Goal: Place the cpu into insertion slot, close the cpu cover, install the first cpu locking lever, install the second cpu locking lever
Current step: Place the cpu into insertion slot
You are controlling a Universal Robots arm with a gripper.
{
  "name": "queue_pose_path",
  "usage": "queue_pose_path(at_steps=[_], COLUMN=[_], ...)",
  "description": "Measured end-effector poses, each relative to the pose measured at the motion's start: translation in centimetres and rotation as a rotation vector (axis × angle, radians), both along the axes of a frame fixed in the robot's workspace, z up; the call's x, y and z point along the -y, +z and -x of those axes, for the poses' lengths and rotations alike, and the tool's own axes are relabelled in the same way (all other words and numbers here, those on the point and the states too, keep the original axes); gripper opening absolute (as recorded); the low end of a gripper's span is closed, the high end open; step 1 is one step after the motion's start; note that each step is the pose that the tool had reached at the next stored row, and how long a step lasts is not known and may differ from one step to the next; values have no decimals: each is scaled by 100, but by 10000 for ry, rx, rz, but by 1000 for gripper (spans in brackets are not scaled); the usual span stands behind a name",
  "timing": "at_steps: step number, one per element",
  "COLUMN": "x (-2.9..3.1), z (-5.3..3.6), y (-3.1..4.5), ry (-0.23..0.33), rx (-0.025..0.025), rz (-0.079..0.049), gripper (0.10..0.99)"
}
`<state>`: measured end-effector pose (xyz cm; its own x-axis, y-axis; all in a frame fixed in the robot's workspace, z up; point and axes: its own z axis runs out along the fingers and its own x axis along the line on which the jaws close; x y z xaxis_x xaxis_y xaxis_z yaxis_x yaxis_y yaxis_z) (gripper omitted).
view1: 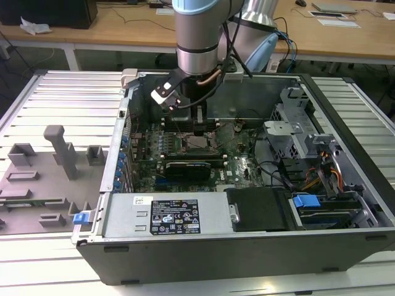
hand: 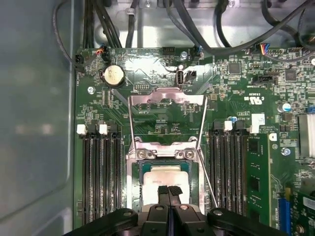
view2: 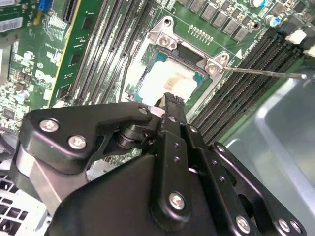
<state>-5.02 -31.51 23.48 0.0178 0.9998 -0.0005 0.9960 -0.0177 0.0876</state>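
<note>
The cpu [hand: 165, 177] lies flat in the insertion slot [hand: 134, 177], its pale metal top bright under the light; it also shows in the second wrist view as the cpu [view2: 167, 78]. The cpu cover [hand: 167, 100] is swung open, away from the slot, with bare board visible through its window. A thin locking lever [view2: 266, 73] sticks out free beside the slot. My gripper [hand: 168, 192] hangs just above the chip with its two fingers pressed together and nothing between them. The exterior view has my gripper [view1: 199, 131] low inside the case, over the slot [view1: 199, 143].
Long black memory slots [hand: 101, 182] flank the socket on both sides. A black card [view1: 188, 168] sits nearer the case front. Cables [view1: 321, 172] and drive bays fill the exterior view's right. The case walls [view1: 185, 246] enclose the board. A grey fixture tray [view1: 43, 179] lies outside.
</note>
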Motion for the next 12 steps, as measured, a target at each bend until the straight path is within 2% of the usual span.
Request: queue_pose_path(at_steps=[6,7,12], x=[-2,-2,-2], z=[0,0,0], y=[258,278,282], ry=[0,0,0], rx=[0,0,1], rz=[3,4,3], gripper=[106,106,106])
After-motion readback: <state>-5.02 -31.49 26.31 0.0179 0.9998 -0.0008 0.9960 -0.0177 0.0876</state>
